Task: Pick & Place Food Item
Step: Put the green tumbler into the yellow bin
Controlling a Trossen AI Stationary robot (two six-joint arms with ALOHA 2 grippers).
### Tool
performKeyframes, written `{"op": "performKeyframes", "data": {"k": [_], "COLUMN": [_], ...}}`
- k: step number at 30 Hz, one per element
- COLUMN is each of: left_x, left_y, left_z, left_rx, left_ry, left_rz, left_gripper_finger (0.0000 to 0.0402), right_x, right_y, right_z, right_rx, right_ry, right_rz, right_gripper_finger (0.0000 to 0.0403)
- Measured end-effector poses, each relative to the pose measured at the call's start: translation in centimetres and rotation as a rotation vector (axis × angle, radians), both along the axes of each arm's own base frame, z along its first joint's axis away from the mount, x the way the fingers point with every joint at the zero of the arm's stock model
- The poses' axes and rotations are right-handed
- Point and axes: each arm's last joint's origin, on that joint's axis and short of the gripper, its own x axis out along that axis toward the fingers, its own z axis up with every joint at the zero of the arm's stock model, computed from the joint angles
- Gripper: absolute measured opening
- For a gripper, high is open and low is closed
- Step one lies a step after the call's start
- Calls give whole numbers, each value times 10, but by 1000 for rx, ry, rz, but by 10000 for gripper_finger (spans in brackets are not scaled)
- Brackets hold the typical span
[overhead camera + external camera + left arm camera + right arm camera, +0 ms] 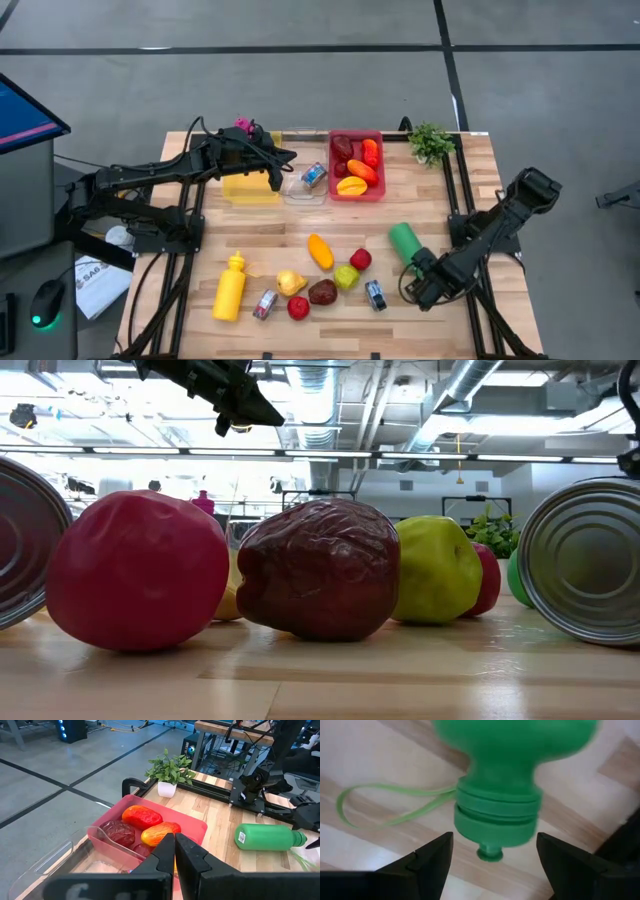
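Grey concrete floor crossed by dark lines surrounds a pale, planked wooden table (300, 225) with black frame rails. At the far edge stands a red rectangular plastic bin (357, 165) holding glossy orange-red and wrinkled dark-red toy foods, beside a clear plastic tray (303, 185), a yellow container (250, 188) and a small potted plant (431, 142). The left gripper (276, 177), its dark fingers pressed together and holding nothing, hovers over the clear tray. The right gripper (492, 855), jaws spread wide, sits at the capped neck of a smooth green bottle (405, 243) lying on its side at the right; the fingers flank the ribbed cap without touching it, and a thin green strap loop (385, 805) lies on the wood. Near the front edge lie the loose food items: an orange oblong fruit (320, 251), a lime-green apple (435, 570), a crinkled maroon fruit (320, 568), a matte red round fruit (137, 570), a yellow squeeze bottle (230, 287) and two ridged metal cans (375, 294).
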Motion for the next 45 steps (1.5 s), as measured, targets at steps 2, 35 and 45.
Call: {"op": "performKeyframes", "data": {"k": [2,35,45], "left_x": [0,0,0], "left_y": [0,0,0], "left_z": [0,0,0], "left_rx": [0,0,0], "left_ry": [0,0,0], "left_rz": [0,0,0], "left_gripper_finger": [1,1,1], "right_x": [0,1,10], "right_y": [-1,0,9], "right_z": [-3,-7,9], "right_rx": [9,31,70], "right_ry": [-5,-25,-64], "right_rz": [-3,-2,27], "right_gripper_finger": [281,62,54]}}
